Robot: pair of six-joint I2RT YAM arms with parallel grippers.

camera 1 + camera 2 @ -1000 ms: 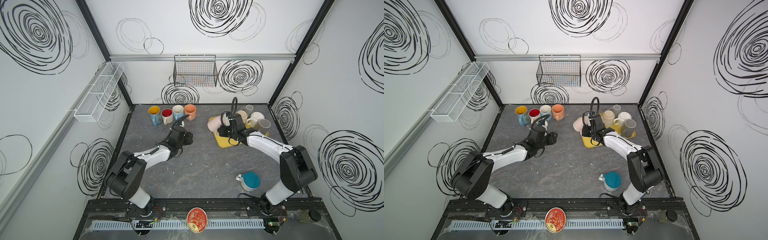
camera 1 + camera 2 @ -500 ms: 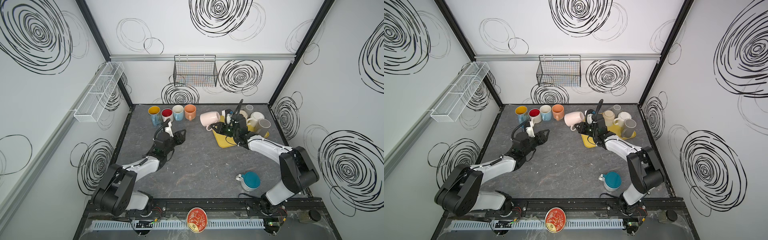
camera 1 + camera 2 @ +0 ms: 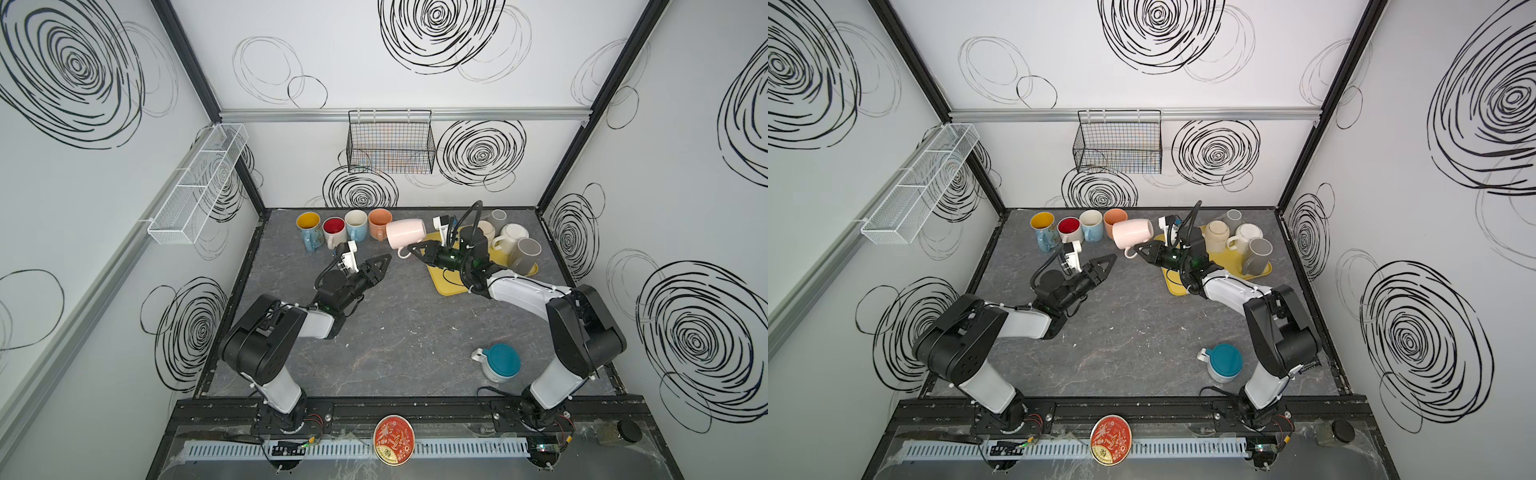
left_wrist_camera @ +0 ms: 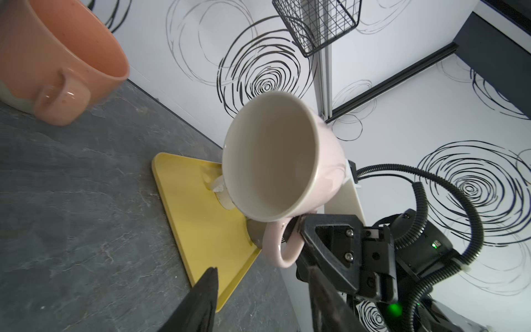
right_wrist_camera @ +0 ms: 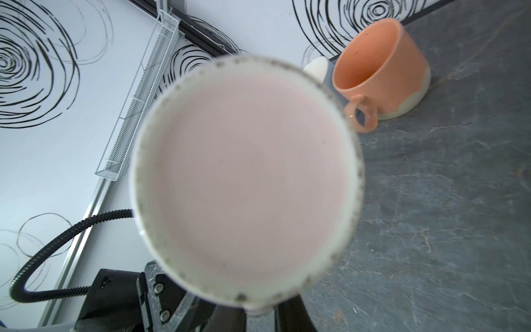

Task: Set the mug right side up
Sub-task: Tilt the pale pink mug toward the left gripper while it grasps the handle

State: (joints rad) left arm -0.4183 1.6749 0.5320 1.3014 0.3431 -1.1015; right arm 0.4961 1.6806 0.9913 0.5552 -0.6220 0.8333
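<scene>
Sideways, pale pink mug [image 3: 406,234]; cream inside; handle in right tool [image 3: 410,248].

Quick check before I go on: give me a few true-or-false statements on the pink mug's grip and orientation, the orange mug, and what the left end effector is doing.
1. The right end effector is shut on the handle of the pink mug. True.
2. The orange mug stands upright on the table. True.
3. The pink mug is already right side up. False: it is held in the air on its side, with its mouth toward the left arm.
4. The left end effector is gripping the orange mug. False: it is open and empty, pointing toward the pink mug without touching it.
</scene>
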